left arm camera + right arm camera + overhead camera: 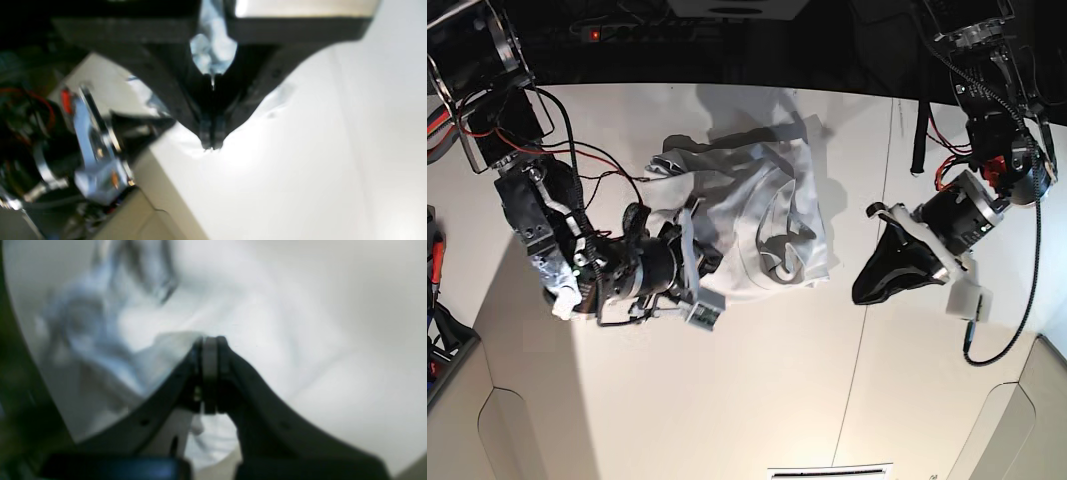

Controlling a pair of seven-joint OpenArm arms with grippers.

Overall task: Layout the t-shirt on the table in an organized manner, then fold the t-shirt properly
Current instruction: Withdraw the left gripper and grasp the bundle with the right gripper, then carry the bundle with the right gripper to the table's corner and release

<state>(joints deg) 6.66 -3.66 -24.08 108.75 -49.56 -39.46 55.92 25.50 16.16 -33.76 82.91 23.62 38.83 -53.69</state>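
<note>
Two wrist views, both badly blurred. Right gripper [210,341] seen from behind with jaws pressed together, tips in the air above the pale folds of the t-shirt [140,340]; too smeared to tell whether any cloth is nipped between them. From the base view, same tips hidden behind the arm's own dark body, above the near-left edge of the cloth. Left gripper [211,145] likewise closed tight, nothing visibly held, tips well above a bright white surface; not touching it. Sliver of crumpled bluish-white fabric showing through the gap above the closed fingers [186,110]. Upper parts of both arms cut off by the frame.

Shirt itself lying bunched and wrinkled on the far middle of the table [727,400], one edge reaching toward the back rim, lower folds rolled over on themselves, sleeves and collar not separable. Left arm's dark fingers well apart from it, beyond a thin dark seam [867,330] in the tabletop. Matte off-white top, rounded cut-outs [502,420] along the near edge. Red and black cables [577,160] trailing across the left side. Beyond the far rim, darkness.
</note>
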